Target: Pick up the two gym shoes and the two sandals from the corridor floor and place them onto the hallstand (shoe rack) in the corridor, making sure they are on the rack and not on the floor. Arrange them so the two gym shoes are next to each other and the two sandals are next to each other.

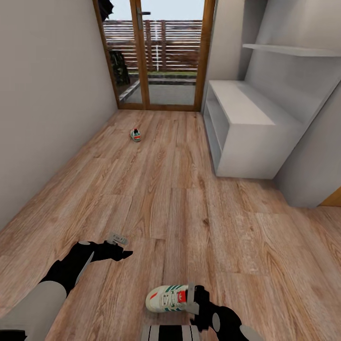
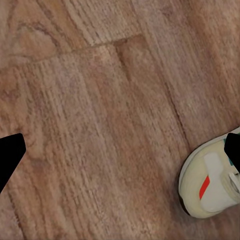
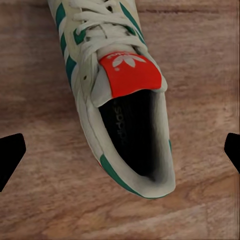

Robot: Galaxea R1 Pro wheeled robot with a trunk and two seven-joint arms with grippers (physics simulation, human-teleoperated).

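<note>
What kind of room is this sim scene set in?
Most likely a home entry corridor: narrow light brown wood-plank floor, a wood-framed glass door at the far end opening onto a fenced yard, and a pale grey-white built-in bench with shelves along one wall.

1. The floor [image 1: 180, 199] is light brown wood-grain planks with darker streaks.
2. The near shoe [image 1: 166, 299] is white with green side stripes, white laces and a red-orange tongue patch bearing a white logo; its lining is dark.
3. The far shoe [image 1: 136, 135] shows white, green and a spot of red.
4. The shoe rack [image 1: 246, 137] is pale grey-white, as is its upper shelf [image 1: 289, 49].
5. The walls [image 1: 42, 104] are plain light grey.
6. The door frame [image 1: 142, 57] is warm brown wood; behind the glass stands a brown slatted fence [image 1: 173, 45].
7. The left gripper [image 1: 121, 248] and the right gripper [image 1: 196, 303] are black; the forearms are grey.
</note>
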